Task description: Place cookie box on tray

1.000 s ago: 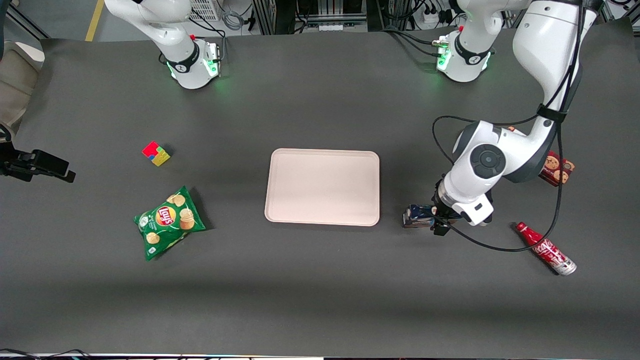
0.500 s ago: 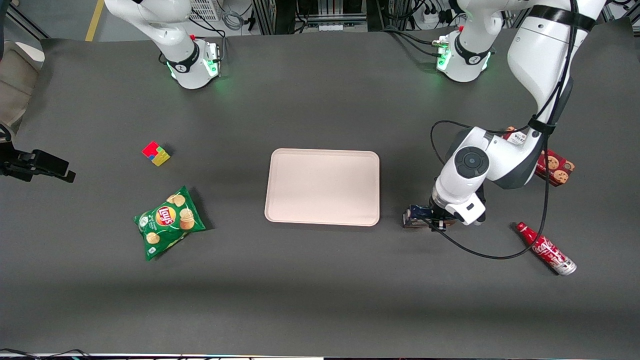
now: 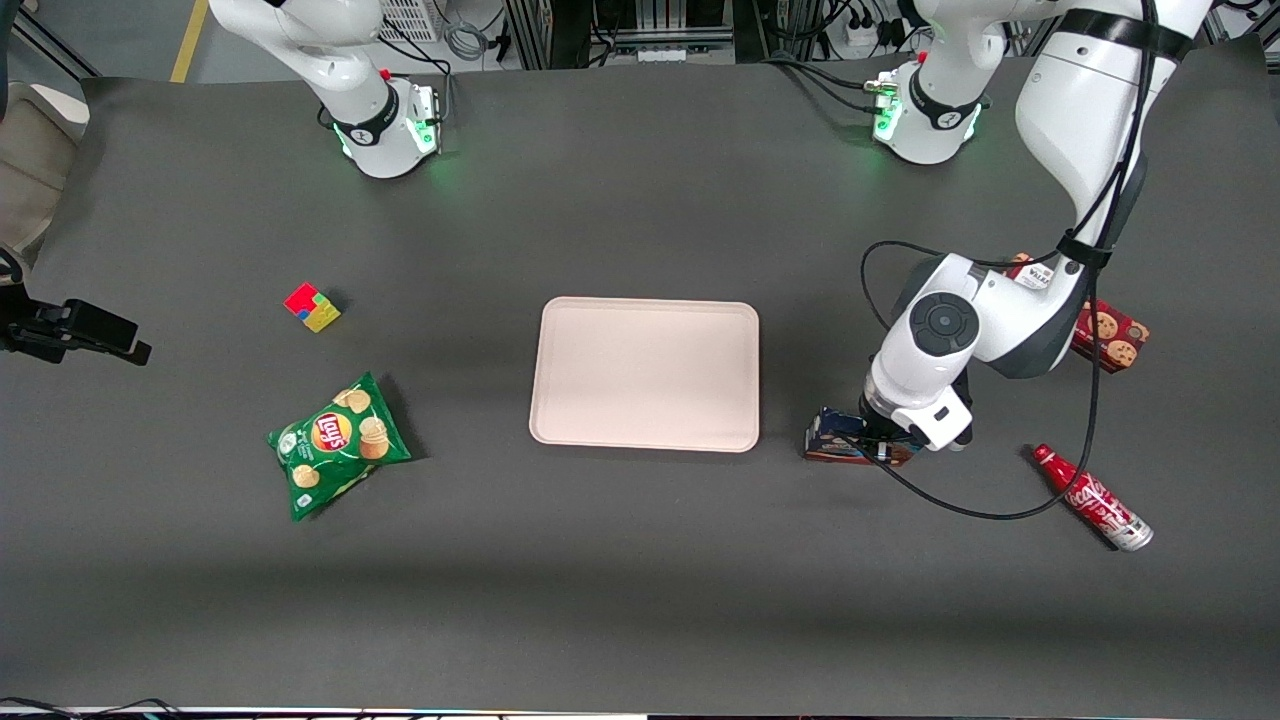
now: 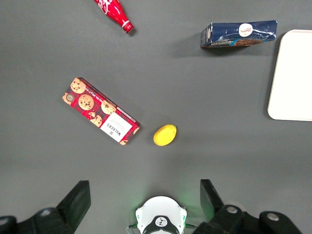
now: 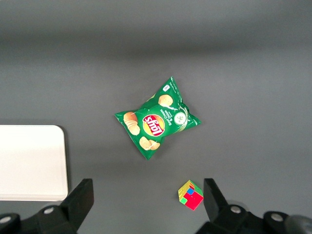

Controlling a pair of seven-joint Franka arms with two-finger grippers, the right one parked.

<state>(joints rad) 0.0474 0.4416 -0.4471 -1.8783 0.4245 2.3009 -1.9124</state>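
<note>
Task at early stage: nothing placed yet.
- Cookie box (image 3: 830, 440) seen lying on counter (image 3: 640, 580), just beside tray (image 3: 645, 372), not on it.
- Pincer (image 3: 880, 448) lowered over box end farther from tray; wide or closed cannot be told.
- Judged remaining: grasp to be confirmed, box to be lifted, carried over low rim, set down on bare tray.
- Counter covered with dark grey mat.
- Near pincer: cola bottle (image 3: 1090, 497), red cookie box (image 3: 1115, 340).
- Well apart, past tray: chips bag (image 3: 335, 445), colour cube (image 3: 312, 307).
- Room: racks and cables seen at counter edge by arm bases.
</note>
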